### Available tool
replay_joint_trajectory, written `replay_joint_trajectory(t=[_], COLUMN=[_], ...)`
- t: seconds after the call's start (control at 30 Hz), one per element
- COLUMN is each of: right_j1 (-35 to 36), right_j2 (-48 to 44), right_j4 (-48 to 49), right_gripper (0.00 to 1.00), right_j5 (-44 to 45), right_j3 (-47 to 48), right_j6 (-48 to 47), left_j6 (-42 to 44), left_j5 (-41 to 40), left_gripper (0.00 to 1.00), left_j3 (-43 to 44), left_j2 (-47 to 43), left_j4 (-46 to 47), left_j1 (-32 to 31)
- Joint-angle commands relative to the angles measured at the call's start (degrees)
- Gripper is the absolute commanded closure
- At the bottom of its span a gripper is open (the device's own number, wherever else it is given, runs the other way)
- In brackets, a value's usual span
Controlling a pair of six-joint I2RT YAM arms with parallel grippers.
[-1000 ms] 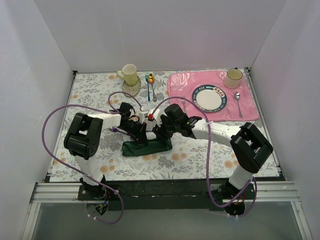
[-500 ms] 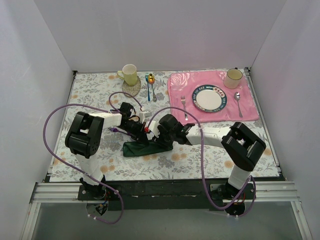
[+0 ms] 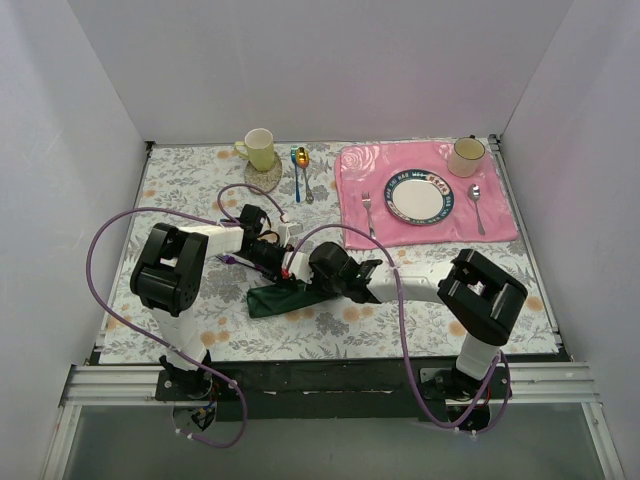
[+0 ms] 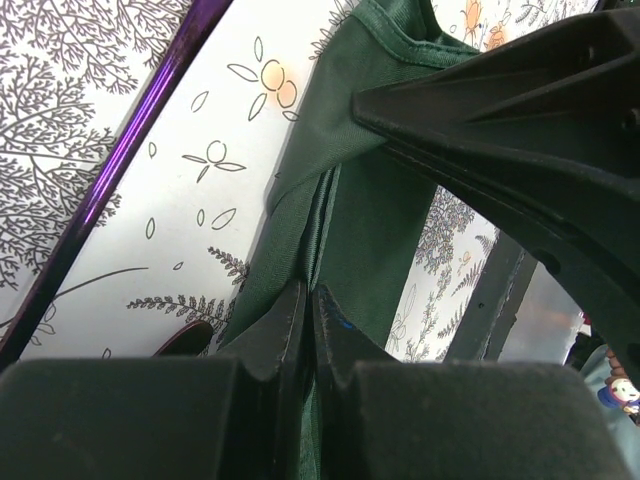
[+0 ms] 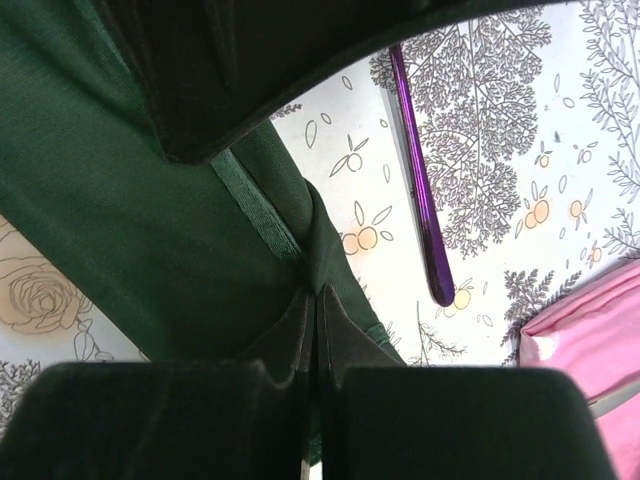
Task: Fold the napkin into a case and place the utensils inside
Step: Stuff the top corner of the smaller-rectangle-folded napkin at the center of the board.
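The left gripper [image 4: 305, 312] was clenched on a fold of the napkin [image 3: 272, 299]. The napkin lay as a narrow dark green band just toward 6 o'clock of the table's middle. The right gripper [image 5: 316, 312] was clamped on the same cloth, close beside the left one.

To do this fold well, I judged both pinches should travel together, level and at one pace, so the layers stay aligned and the hem straight. They should also steer clear of the purple utensil [image 5: 424, 195] lying toward 10 o'clock of the napkin.

Counted:
- one napkin
- one purple handle; a second may have been hidden under the arms
- one yellow mug [image 3: 259, 148] at 11 o'clock
- two coloured spoons [image 3: 301, 170] at 12
- one pink placemat [image 3: 495, 225] at 1 o'clock, bearing:
  - one fork [image 3: 368, 212]
  - one plate [image 3: 393, 195]
  - one spoon [image 3: 477, 205]
  - one cup [image 3: 466, 155]
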Motion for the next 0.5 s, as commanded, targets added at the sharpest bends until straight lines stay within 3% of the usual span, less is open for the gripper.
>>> replay_joint_trajectory(t=[0.0, 0.13, 0.23, 0.33, 0.4, 0.47], right_j1=[0.82, 1.0, 1.0, 0.91, 1.0, 1.0], right_j2=[1.87, 2.05, 2.84, 3.02, 3.28, 3.63], right_j4=[1.1, 2.95, 3.91, 4.88, 5.41, 5.06], right_gripper=[0.99, 0.99, 0.99, 0.99, 0.99, 0.99], right_j5=[4.49, 4.4, 4.75, 4.93, 5.1, 5.37], right_j3=[-1.07, -2.74, -3.53, -4.41, -4.85, -4.41], right_j6=[-1.07, -1.95, -2.39, -2.91, -3.18, -3.09], left_j6=[0.94, 0.15, -1.61, -4.42, -4.69, -3.99], left_j5=[-4.58, -2.74, -4.31, -8.09, -6.26, -4.15], left_gripper=[1.0, 1.0, 0.9, 0.67, 0.6, 0.59], left_j3=[-0.29, -0.9, -1.43, -1.7, -1.61, -2.04], left_j2=[0.57, -5.21, -7.95, -10.32, -11.9, -13.75], left_j4=[-0.3, 1.72, 3.74, 5.59, 5.16, 4.98], left_j1=[0.72, 1.34, 1.43, 2.04, 3.26, 4.06])
